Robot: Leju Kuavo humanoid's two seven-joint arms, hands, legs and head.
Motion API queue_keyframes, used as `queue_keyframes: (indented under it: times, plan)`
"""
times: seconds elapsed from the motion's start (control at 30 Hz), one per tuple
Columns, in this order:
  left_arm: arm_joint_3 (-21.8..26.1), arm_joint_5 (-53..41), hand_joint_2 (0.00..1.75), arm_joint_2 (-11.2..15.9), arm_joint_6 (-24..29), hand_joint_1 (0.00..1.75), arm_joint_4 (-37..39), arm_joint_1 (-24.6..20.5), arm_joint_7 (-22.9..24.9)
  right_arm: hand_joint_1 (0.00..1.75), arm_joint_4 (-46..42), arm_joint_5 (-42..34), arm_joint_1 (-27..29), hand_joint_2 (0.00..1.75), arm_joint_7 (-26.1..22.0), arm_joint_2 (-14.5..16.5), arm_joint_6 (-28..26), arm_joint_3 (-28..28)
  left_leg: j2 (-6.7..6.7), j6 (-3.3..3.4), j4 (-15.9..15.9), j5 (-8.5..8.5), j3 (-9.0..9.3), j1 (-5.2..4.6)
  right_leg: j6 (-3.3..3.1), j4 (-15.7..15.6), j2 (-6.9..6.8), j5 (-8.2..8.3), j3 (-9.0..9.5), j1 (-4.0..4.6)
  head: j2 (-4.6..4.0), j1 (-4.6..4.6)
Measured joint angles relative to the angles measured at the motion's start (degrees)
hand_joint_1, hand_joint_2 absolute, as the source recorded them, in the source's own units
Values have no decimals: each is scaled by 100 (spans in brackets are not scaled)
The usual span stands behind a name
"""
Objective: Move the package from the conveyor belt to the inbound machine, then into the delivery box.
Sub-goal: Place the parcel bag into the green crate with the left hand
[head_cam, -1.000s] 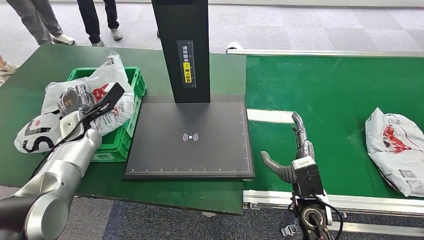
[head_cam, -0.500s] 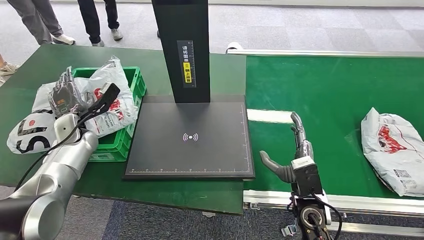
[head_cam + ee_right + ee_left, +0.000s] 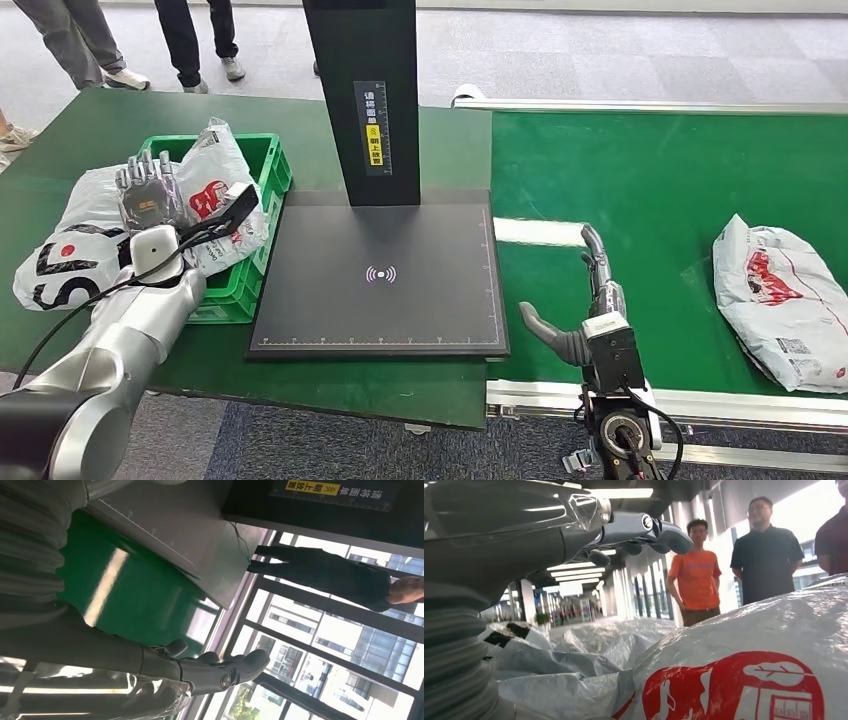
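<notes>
The left robot hand has lifted, open, off the package.

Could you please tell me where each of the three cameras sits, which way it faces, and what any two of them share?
Head view: high on the body, facing forward and down at the inbound machine, green crate and conveyor belt; both arms enter from below.
Left wrist view: behind the left hand, facing across the grey packages toward people standing.
Right wrist view: behind the right hand, turned, over belt and machine.
Shared: packages; machine.
</notes>
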Motion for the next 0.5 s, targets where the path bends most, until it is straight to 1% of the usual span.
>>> queue_keyframes:
  times: [0.07, 0.1, 0.17, 0.2, 0.23, 0.3, 0.4, 0.5]
  plan:
    - [-375, 0, 175, 56, 92, 0, 0, -8, 182, 0, 14, 0, -1, 175, 0, 0, 0, 9, -1, 0, 0, 0, 0, 0, 0, 0, 0, 0, 0, 0, 0, -1]
    - [-526, 0, 175, 82, 238, 0, -1, -9, 215, 0, 20, 0, -1, 175, 0, 0, -1, 15, -1, 0, 0, 0, 0, 0, 0, 0, 0, 0, 0, 0, 1, -1]
    - [-698, 33, 175, 121, 815, 0, -49, 3, 94, 0, 27, 0, 0, 175, 0, 0, -6, 31, 0, 0, 0, 0, 0, 0, 0, 0, 0, 0, -1, 0, 0, -2]
    - [-722, 89, 175, 134, 1144, 0, -140, 27, -85, 0, 28, 0, 3, 175, -1, 0, -14, 37, 0, 0, 0, 0, 0, 0, 0, 0, 0, 0, -1, 0, 0, -2]
    - [-706, 183, 175, 142, 1404, 0, -306, 77, -358, 0, 28, 0, 6, 175, -1, -1, -24, 40, 0, 0, 0, 0, 0, 0, 0, 0, 0, 0, -2, 0, 0, -1]
    - [-533, 417, 175, 128, 1614, 0, -870, 273, -1144, 0, 28, -1, 24, 175, -12, -3, -59, 43, 0, 0, 0, 0, 1, -1, 0, 0, 0, -1, -3, 0, 1, -1]
    - [113, 581, 175, -67, 1626, 0, -2008, 682, -2553, 0, 28, -14, 78, 175, -59, -18, -127, 43, 3, 1, 1, -2, -1, -2, 0, -1, 2, -1, -5, -2, 1, 1]
    - [854, 644, 175, -379, 1626, 0, -2980, 978, -3559, 0, 31, -46, 117, 175, -113, -40, -180, 42, 14, 0, 1, -4, -2, -2, 0, -1, 10, -1, -7, -2, 0, -1]
